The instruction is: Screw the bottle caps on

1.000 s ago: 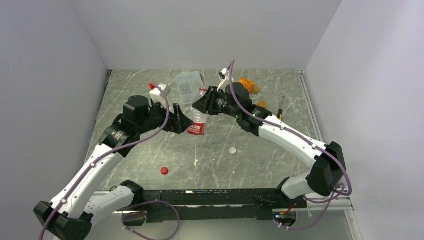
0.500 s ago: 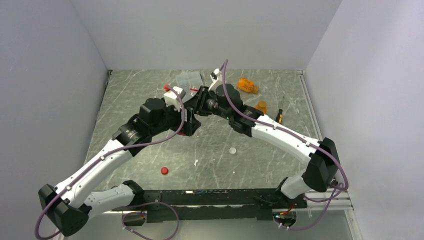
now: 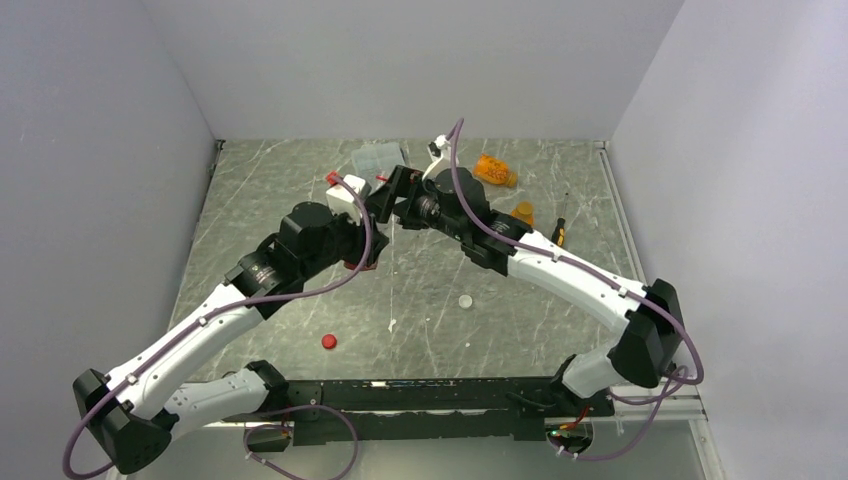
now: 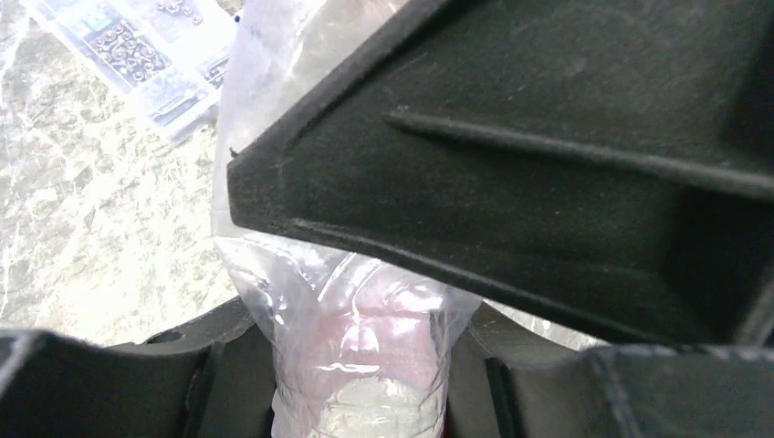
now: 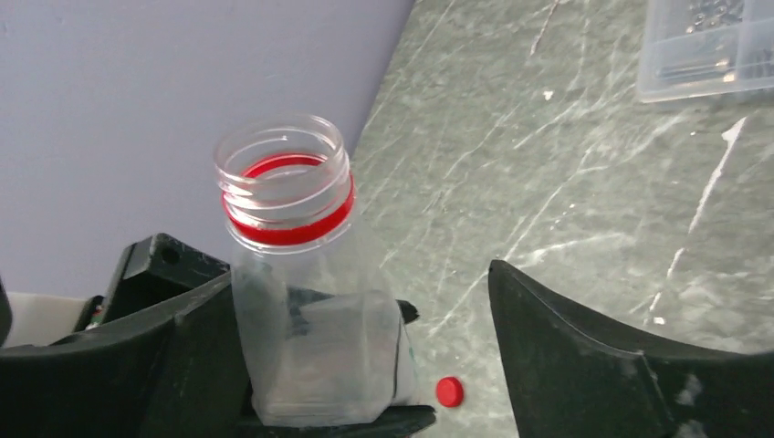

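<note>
The grey-green marbled table [image 3: 250, 190] bears a red cap [image 3: 328, 341] near left, a white cap [image 3: 465, 300] mid-table, a clear box [image 3: 377, 158] far centre, and, far right, an orange bottle [image 3: 495, 170] on its side, a second orange bottle [image 3: 522, 212] and a small tool [image 3: 561, 232].

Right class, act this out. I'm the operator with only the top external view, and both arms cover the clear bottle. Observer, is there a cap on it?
Observer: No. The right wrist view shows the clear bottle with its threaded neck open and only a red ring below the threads.
Operator: What is holding it?
Observer: The left gripper is shut on its crumpled body, as seen from the left wrist.
Operator: And the other arm?
Observer: The right gripper is open, with the bottle between its fingers and no cap in them.
</note>
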Action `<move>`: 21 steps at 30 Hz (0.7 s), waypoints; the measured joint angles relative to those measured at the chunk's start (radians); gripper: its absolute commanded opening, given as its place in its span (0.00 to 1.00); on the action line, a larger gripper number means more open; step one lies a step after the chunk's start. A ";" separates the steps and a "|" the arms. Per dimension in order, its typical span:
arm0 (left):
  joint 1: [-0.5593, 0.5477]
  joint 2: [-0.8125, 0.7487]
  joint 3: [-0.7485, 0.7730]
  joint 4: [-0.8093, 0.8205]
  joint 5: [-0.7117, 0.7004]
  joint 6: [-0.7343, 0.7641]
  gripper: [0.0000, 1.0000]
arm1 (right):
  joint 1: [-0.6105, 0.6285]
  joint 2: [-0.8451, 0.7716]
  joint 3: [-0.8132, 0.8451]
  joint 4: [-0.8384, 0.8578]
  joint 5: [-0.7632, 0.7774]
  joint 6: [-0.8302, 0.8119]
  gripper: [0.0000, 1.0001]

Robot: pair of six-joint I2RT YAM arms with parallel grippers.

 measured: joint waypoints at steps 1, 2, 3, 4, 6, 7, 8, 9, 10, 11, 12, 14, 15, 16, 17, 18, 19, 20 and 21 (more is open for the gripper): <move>0.000 -0.005 0.000 -0.003 -0.006 0.000 0.43 | 0.000 -0.006 0.000 -0.015 0.012 -0.013 0.99; -0.002 -0.006 0.000 -0.007 -0.016 -0.001 0.42 | 0.000 -0.015 0.000 -0.029 0.020 -0.023 1.00; -0.004 -0.008 0.000 -0.014 -0.030 0.000 0.41 | 0.000 -0.025 -0.002 -0.041 0.024 -0.031 1.00; -0.004 -0.009 0.000 -0.027 -0.051 -0.001 0.40 | 0.000 -0.042 -0.009 -0.056 0.032 -0.042 1.00; 0.013 -0.010 0.001 -0.051 -0.081 -0.001 0.40 | 0.000 -0.088 -0.034 -0.088 0.048 -0.065 1.00; 0.027 -0.011 0.002 -0.069 -0.089 -0.001 0.40 | -0.001 -0.117 -0.050 -0.104 0.055 -0.076 1.00; 0.051 -0.013 0.003 -0.091 -0.092 -0.001 0.40 | -0.004 -0.144 -0.066 -0.117 0.063 -0.087 1.00; 0.077 -0.015 0.008 -0.110 -0.093 -0.001 0.40 | -0.005 -0.181 -0.090 -0.132 0.076 -0.101 1.00; 0.108 -0.018 0.013 -0.129 -0.090 -0.001 0.40 | -0.006 -0.198 -0.101 -0.140 0.080 -0.107 1.00; 0.146 -0.022 0.020 -0.149 -0.085 -0.001 0.40 | -0.007 -0.228 -0.129 -0.141 0.088 -0.116 0.99; 0.174 -0.027 0.026 -0.163 -0.077 -0.001 0.40 | -0.009 -0.256 -0.163 -0.141 0.095 -0.126 0.98; 0.239 -0.043 0.043 -0.191 -0.060 0.000 0.41 | -0.009 -0.287 -0.217 -0.150 0.098 -0.149 0.96; 0.263 -0.054 0.056 -0.207 -0.050 0.003 0.41 | -0.001 -0.284 -0.238 -0.159 0.104 -0.167 0.95; 0.275 -0.063 0.071 -0.219 -0.042 0.007 0.41 | 0.011 -0.268 -0.245 -0.166 0.110 -0.180 0.95; 0.280 -0.070 0.087 -0.231 -0.035 0.011 0.42 | 0.034 -0.238 -0.246 -0.173 0.121 -0.198 0.93; 0.281 -0.074 0.109 -0.246 -0.031 0.021 0.42 | 0.068 -0.198 -0.245 -0.172 0.130 -0.218 0.91; 0.281 -0.076 0.139 -0.260 -0.026 0.029 0.42 | 0.107 -0.152 -0.243 -0.172 0.136 -0.239 0.89; 0.281 -0.076 0.165 -0.265 -0.023 0.035 0.42 | 0.138 -0.113 -0.241 -0.174 0.136 -0.254 0.88; 0.281 -0.076 0.189 -0.274 -0.021 0.044 0.42 | 0.176 -0.062 -0.232 -0.178 0.137 -0.274 0.86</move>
